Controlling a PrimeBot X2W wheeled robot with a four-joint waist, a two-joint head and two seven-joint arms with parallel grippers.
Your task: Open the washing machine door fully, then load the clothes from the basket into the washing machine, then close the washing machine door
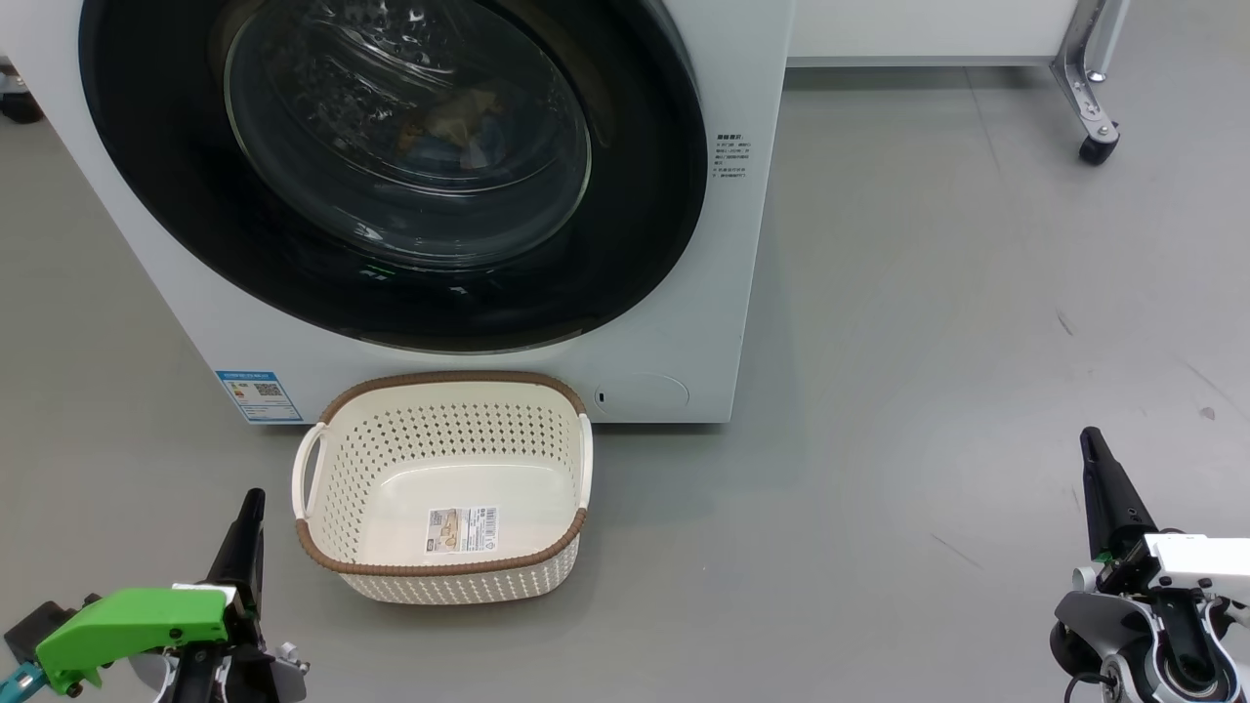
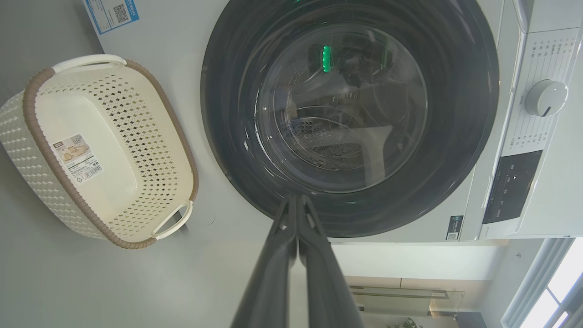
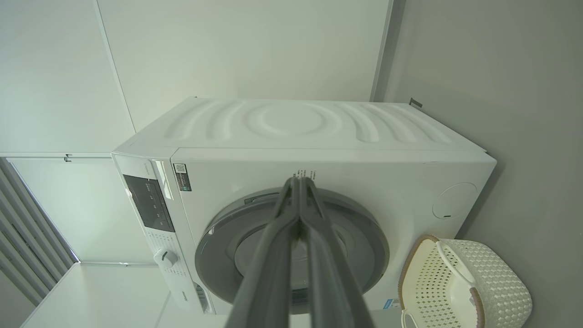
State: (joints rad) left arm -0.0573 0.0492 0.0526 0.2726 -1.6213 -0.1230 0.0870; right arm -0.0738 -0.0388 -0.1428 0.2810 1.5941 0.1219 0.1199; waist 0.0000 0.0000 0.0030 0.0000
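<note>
The white washing machine [image 1: 684,322] fills the upper left of the head view. Its door [image 1: 635,195], round with a glossy black rim and a glass bowl, lies flat against the front. Through the glass a dim patch of tan and bluish clothes [image 1: 459,122] sits in the drum. The cream basket [image 1: 444,391] with a brown rim stands on the floor before the machine, with only a label sticker inside. My left gripper [image 1: 252,498] is shut, low and left of the basket. My right gripper [image 1: 1089,439] is shut, far to the right. The wrist views show the fingers [image 2: 291,228] [image 3: 287,228] pressed together, holding nothing.
A metal leg on a castor [image 1: 1096,146] stands at the far right. A blue label [image 1: 259,395] marks the machine's lower left corner. The control panel with its knob [image 2: 544,98] sits beside the door. Grey floor spreads to the right of the machine.
</note>
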